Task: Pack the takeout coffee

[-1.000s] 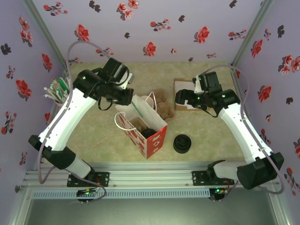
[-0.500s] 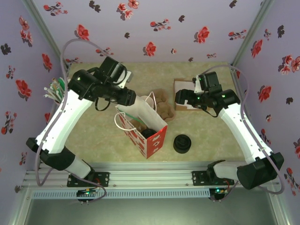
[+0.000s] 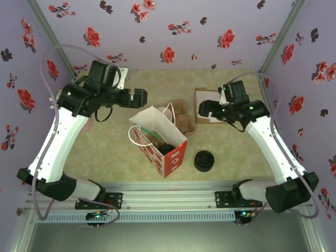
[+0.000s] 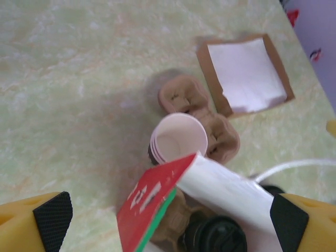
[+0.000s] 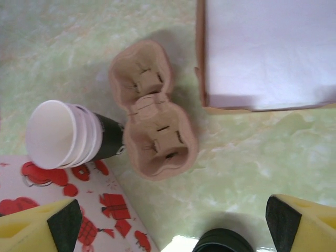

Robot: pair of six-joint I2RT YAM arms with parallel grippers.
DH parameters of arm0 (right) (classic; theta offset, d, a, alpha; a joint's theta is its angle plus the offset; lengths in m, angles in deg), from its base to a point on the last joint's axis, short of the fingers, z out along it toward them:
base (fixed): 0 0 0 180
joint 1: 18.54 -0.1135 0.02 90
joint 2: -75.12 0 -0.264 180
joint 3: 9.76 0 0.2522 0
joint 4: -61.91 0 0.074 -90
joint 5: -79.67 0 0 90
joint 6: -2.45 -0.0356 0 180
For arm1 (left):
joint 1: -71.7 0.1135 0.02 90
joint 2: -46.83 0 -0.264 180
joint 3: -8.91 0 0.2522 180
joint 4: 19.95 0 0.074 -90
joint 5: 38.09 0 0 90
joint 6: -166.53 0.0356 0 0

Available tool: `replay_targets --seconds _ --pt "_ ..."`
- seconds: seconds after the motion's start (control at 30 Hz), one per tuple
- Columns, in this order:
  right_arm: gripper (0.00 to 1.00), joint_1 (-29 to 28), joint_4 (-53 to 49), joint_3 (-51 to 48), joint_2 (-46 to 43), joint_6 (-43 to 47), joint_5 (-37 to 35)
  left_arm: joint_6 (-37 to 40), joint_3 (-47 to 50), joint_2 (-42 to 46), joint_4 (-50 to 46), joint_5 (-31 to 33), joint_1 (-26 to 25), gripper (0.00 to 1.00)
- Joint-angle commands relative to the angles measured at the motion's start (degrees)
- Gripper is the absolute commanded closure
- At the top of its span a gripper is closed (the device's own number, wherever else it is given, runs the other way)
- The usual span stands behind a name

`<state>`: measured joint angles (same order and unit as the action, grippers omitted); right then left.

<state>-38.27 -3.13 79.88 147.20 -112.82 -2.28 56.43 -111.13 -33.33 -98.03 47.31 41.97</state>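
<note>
The takeout coffee (image 3: pixel 167 149) stands inside the white and red paper bag (image 3: pixel 169 157), and just its round black lid (image 4: pixel 215 237) shows, beside a brown carrier in the bag. My left gripper (image 3: pixel 138 97) hovers up and to the left of the bag's mouth. It is open and empty, with its fingers (image 4: pixel 51 215) far apart. My right gripper (image 3: pixel 202 109) hangs behind and to the right of the bag, also open and empty, above bare table (image 5: pixel 173 226).
A stack of lidless cream cups (image 5: pixel 63 134) stands upright behind the bag. It touches a brown two-cup carrier (image 5: pixel 155 113). A cardboard tray of white napkins (image 4: pixel 244 73) sits at the back right. Loose black lids (image 3: pixel 204 160) are stacked right of the bag.
My left arm has drawn back from the bag's mouth, up and to the left. The right arm, the bag and the coffee have stayed put.
</note>
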Motion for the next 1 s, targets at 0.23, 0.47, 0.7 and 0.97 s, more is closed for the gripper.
replay_targets --seconds 0.23,0.47,0.7,0.97 --pt "0.20 2.94 -4.17 8.66 18.24 3.25 -11.61 -3.19 6.62 -9.22 18.30 -12.69 9.38 0.01" --pt "0.35 5.98 -2.80 15.79 31.43 4.90 -13.15 -0.51 -0.09 -22.57 20.01 -17.32 10.00 0.01" --pt "0.47 7.98 -3.12 23.79 42.48 7.44 -12.74 0.15 -6.38 -33.32 21.43 -22.62 9.44 0.01" --pt "0.55 9.22 -4.61 31.39 51.97 10.49 -12.70 0.06 -7.46 -37.22 22.64 -24.18 8.79 0.01"
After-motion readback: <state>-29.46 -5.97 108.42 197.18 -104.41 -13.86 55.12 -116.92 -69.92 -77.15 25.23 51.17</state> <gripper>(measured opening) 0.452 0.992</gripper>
